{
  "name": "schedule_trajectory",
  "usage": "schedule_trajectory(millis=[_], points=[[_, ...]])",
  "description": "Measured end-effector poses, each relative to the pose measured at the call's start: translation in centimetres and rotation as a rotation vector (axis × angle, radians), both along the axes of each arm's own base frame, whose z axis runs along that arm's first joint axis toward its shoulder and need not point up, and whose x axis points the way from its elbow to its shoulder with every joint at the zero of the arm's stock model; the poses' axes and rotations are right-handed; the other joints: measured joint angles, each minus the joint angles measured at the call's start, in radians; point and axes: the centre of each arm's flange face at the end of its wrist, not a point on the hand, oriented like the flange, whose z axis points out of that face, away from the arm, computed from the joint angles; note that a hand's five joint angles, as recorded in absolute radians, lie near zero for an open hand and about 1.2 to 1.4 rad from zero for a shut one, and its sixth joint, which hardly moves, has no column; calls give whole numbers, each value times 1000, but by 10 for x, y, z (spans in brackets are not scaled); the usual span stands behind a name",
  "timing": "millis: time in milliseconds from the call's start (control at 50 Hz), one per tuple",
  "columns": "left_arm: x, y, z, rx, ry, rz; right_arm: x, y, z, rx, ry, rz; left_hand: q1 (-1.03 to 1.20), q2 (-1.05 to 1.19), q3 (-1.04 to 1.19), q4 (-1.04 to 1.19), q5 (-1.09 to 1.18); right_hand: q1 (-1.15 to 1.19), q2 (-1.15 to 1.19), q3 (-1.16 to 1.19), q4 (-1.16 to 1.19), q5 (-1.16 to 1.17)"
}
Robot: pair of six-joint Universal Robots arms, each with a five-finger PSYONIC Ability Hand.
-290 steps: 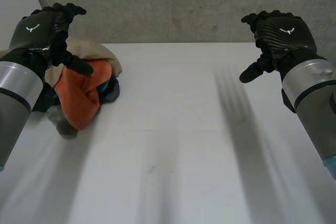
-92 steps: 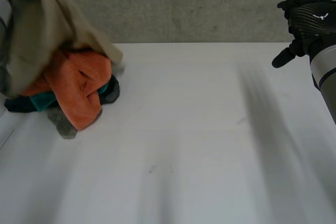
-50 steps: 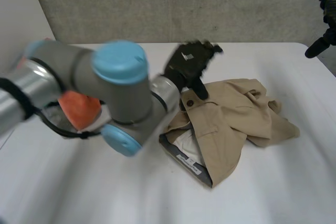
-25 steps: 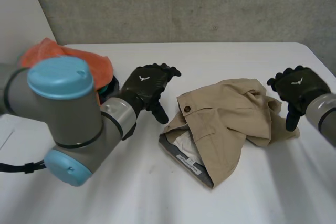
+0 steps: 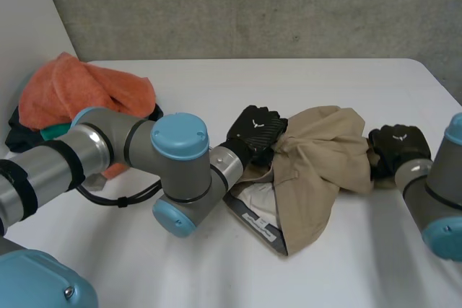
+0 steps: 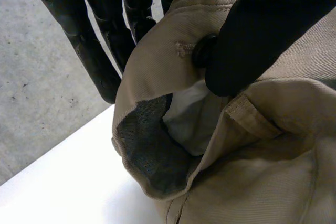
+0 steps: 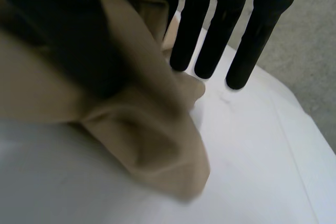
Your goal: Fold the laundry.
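Tan trousers lie crumpled in the middle of the surface, between my hands. My left hand pinches the waistband. My right hand is at the opposite edge; can't tell if it grips. If not, pulling apart just drags the bunch sideways.

Even diffuse light, bright white table, soft shadow under the tan trousers, dim grey wall

Matt twill trousers, smooth table
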Motion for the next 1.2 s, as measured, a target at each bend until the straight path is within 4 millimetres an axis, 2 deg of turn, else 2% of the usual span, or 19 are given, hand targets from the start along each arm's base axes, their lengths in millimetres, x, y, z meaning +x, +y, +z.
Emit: schedule_trajectory(millis=[40, 140, 200, 300, 360, 400, 420, 460, 540, 560, 580, 600, 660, 700, 800, 860, 1000, 1080, 1200], points=[[3, -1, 7, -5, 0, 29, 3, -14, 5, -35, -6, 2, 0, 3, 2, 10, 0, 127, 175, 185, 184, 167], [18, -2, 41, -36, 19, 139, 13, -50, 27, -158, -29, 11, 0, 3, 19, 11, 0, 127, 185, 213, 225, 179], [32, 7, 71, -56, 40, 202, 29, -75, 48, -261, -53, 39, 0, 4, 39, 11, 0, 127, 185, 214, 227, 179], [47, 43, 101, -42, 79, 209, 78, -96, 66, -407, -118, 174, 0, 18, 41, 12, 15, 127, 185, 214, 228, 185], [44, 65, 103, -6, 102, 175, 102, -94, 63, -440, -153, 262, 0, 21, 46, 12, 18, 127, 185, 214, 228, 198], [38, 87, 100, 50, 129, 132, 125, -88, 57, -461, -193, 356, 0, 25, 51, 15, 18, 127, 185, 214, 228, 198], [38, 87, 100, 50, 129, 132, 125, -88, 57, -461, -193, 356, 0, 25, 51, 15, 18, 127, 185, 214, 228, 198], [28, 107, 89, 127, 154, 93, 151, -77, 51, -477, -258, 483, 0, 27, 53, 16, 18, 127, 185, 214, 228, 198], [14, 119, 72, 206, 174, 70, 165, -69, 50, -477, -328, 564, -21, -16, 10, -14, 3, 110, 151, 177, 189, 177], [12, 120, 70, 211, 175, 69, 165, -69, 50, -476, -333, 567, -62, -66, -23, -60, -37, 45, 74, 118, 129, 114], [9, 120, 68, 220, 180, 67, 166, -68, 51, -473, -344, 573, -219, -228, -179, -219, -182, -79, -66, -36, -25, -40], [6, 120, 66, 225, 184, 66, 166, -67, 51, -466, -352, 574, -405, -442, -411, -454, -402, -291, -334, -293, -281, -301], [2, 117, 66, 224, 194, 67, 162, -67, 53, -446, -357, 557, -422, -571, -601, -651, -592, -647, -675, -633, -623, -634], [2, 113, 70, 216, 202, 72, 156, -67, 58, -428, -353, 532, -424, -593, -628, -697, -640, -750, -778, -750, -743, -738], [18, 94, 93, 188, 227, 121, 126, -71, 81, -387, -317, 444, -426, -679, -680, -734, -679, -751, -782, -760, -757, -742], [36, 80, 113, 163, 245, 166, 96, -70, 102, -357, -268, 375, -426, -730, -707, -760, -705, -751, -782, -760, -757, -742], [65, 63, 151, 93, 278, 214, 50, -43, 134, -258, -163, 284, -426, -794, -768, -816, -761, -751, -782, -760, -757, -742], [73, 54, 156, 75, 272, 209, 38, -23, 134, -175, -133, 251, -426, -804, -776, -824, -770, -751, -782, -760, -757, -742], [85, 30, 153, 78, 242, 165, 21, 12, 116, -20, -109, 169, -426, -817, -790, -837, -785, -751, -782, -760, -757, -742]])
